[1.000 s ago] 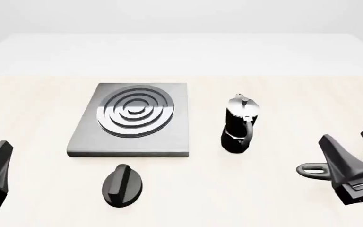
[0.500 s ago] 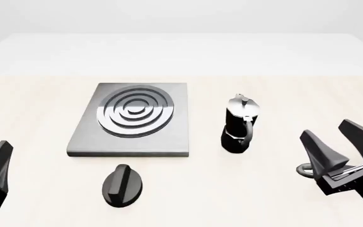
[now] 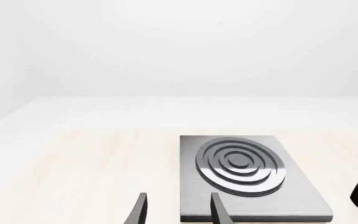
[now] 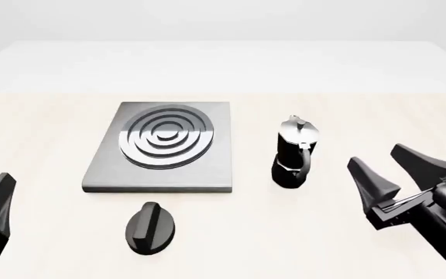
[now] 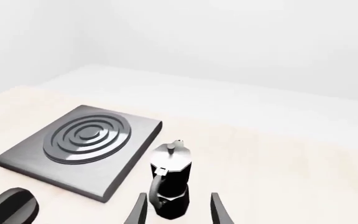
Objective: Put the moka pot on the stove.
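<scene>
Front view: right end effector (image 4: 390, 164) spread, empty.

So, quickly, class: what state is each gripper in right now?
Left gripper: open, holding nothing.
Right gripper: open, holding nothing; the moka pot stands free ahead of it.
</scene>
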### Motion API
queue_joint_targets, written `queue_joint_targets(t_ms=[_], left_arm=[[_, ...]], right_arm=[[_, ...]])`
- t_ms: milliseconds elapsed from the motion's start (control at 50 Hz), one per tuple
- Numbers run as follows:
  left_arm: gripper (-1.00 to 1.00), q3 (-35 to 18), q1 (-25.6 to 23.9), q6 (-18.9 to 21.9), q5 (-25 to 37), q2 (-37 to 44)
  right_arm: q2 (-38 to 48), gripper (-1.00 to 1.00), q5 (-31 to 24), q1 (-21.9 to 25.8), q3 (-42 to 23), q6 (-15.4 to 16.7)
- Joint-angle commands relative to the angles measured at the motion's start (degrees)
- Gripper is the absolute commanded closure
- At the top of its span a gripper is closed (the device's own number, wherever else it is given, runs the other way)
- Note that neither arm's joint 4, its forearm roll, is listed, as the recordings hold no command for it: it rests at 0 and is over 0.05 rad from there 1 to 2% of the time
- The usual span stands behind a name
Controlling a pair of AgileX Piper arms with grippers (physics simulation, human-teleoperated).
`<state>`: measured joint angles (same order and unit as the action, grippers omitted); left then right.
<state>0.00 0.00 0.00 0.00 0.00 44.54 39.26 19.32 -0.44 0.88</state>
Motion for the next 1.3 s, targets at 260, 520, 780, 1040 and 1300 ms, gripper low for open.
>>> queue_joint_targets(t_ms=[260, 520, 780, 1040, 1300], left_arm=[[-1.0, 0.0, 0.0, 0.0, 0.0, 0.0], [-1.0, 0.0, 0.0, 0.0, 0.0, 0.0], [-1.0, 0.0, 0.0, 0.0, 0.0, 0.0], [-1.0, 0.0, 0.0, 0.0, 0.0, 0.0], [-1.0, 0.0, 0.0, 0.0, 0.0, 0.0]], right_arm=[[13.9, -1.0, 12.1, 1.7, -0.2, -0.6], [20.8, -1.0, 16.8, 2.6, -1.7, -0.6], [26.9, -1.0, 20.7, 2.6, -3.5, -0.7], [31.7, -1.0, 23.7, 2.9, -3.6, -0.9], [36.0, -1.0, 26.3, 3.5, -3.9, -0.7]])
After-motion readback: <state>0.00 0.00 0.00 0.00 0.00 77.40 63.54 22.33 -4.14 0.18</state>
